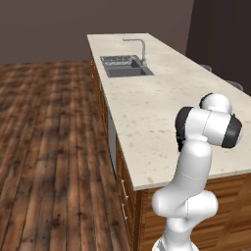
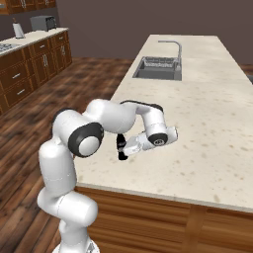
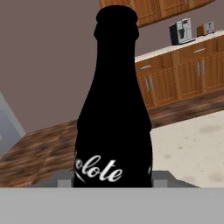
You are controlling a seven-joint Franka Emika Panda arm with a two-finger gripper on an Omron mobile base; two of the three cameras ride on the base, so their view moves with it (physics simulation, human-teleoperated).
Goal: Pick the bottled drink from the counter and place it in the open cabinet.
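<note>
Between the tool's jaws, a black white-lettered bottled drink.

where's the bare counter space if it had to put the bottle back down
Bare counter runs from the gripper, shut on the bottled drink, up to the sink, and right to the far edge. Crowded only at the sink and faucet.

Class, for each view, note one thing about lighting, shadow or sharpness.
Left base view: even, soft light on the counter, no glare. Right base view: no visible shadow beside the bottled drink. Hand view: bottle nearly pure black, white lettering slightly soft, background cabinets sharp.
</note>
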